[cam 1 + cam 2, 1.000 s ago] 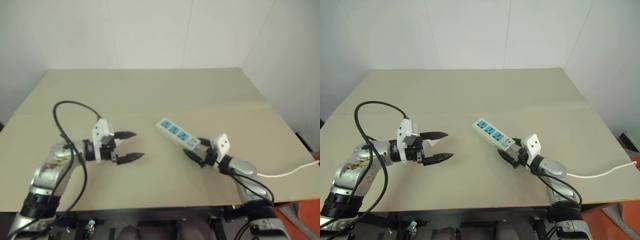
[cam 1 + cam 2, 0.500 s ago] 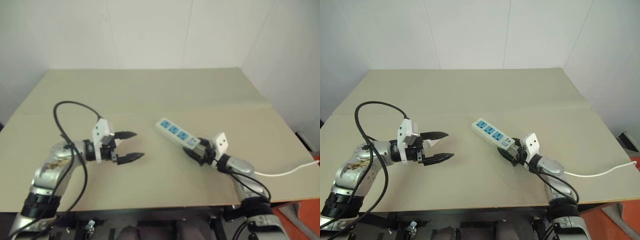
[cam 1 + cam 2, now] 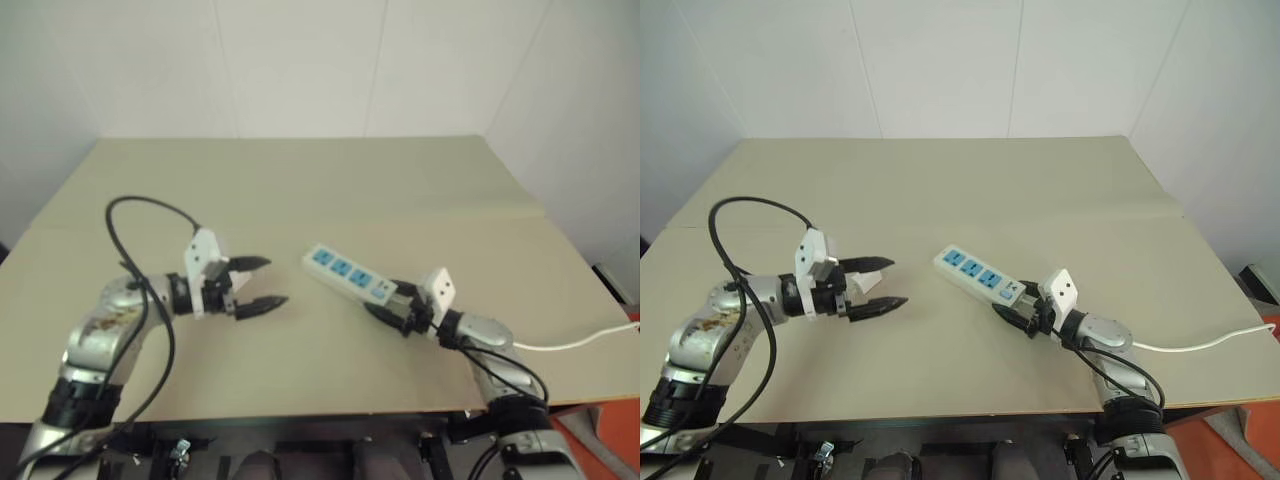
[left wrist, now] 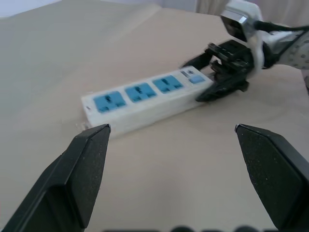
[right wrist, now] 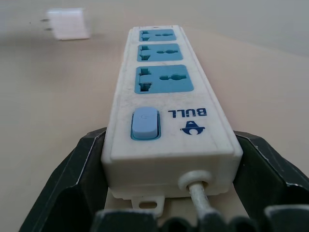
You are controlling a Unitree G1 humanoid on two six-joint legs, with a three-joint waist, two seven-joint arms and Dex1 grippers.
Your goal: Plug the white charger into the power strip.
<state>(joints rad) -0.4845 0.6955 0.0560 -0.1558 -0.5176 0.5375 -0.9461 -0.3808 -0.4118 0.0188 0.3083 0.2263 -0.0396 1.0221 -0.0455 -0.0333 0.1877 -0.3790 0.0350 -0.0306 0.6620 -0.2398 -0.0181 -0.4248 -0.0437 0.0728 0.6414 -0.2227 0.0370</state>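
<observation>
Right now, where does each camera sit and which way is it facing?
Left and right eye views: on the head, looking forward and down at the table; both arms show, the left claw open, the right claw around the power strip.
Left wrist view: along its own fingers, toward the strip and right claw.
Right wrist view: along the strip from its switch end, the charger beyond.
All share the strip.

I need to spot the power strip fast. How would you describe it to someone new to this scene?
On the tan table, just right of centre, the power strip lies slantwise, its switch end clamped in the right gripper. It is the long white bar with three blue socket faces and a thin white cord.
</observation>
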